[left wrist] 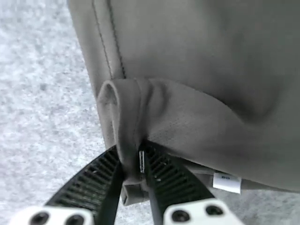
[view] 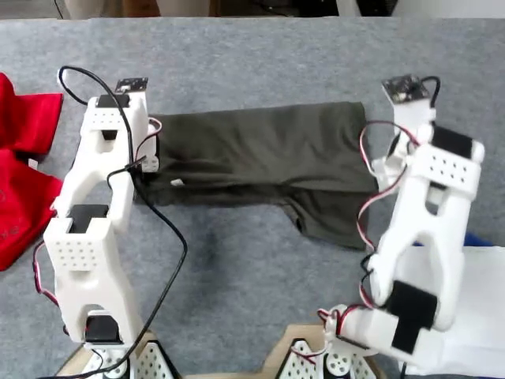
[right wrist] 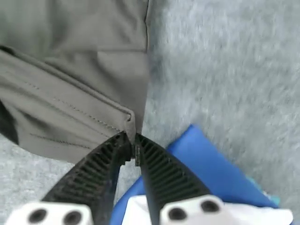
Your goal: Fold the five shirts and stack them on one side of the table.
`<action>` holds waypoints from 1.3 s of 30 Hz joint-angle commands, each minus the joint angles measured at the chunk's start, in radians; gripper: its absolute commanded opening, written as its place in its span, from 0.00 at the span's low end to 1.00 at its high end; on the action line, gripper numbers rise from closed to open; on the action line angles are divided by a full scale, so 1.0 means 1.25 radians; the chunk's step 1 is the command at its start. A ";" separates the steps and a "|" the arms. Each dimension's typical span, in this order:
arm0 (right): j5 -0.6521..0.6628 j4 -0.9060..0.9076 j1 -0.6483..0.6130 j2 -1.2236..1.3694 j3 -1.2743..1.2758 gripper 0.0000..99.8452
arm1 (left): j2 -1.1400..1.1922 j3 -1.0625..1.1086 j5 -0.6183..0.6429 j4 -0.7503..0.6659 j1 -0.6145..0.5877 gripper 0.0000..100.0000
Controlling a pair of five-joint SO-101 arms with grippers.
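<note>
Olive shirt lies across the middle of the table. Left gripper is clamped on a bunched fold of it, right gripper is pinching its hem corner.

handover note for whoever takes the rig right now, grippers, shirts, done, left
Left gripper: shut on a bunched fold at one end of the dark shirt.
Right gripper: shut on the hem corner at the shirt's other end.
Things: the dark shirt lies stretched across the middle of the table, one sleeve sticking out toward the arms. Red shirts lie at the left arm's side; white fabric and blue fabric lie by the right arm.
Done: the dark shirt looks partly folded.
Left: finish this fold, stack it, then probably the red shirts.
</note>
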 commanded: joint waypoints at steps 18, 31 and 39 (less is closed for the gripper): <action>0.064 -0.066 0.055 -0.060 0.091 0.00 | -0.137 0.113 -0.091 -0.023 0.022 0.02; 0.108 -0.032 0.053 -0.102 0.099 0.18 | -0.158 0.103 -0.118 0.043 0.026 0.16; 0.080 -0.018 -0.017 -0.115 0.045 0.18 | -0.217 -0.006 -0.183 0.221 0.018 0.17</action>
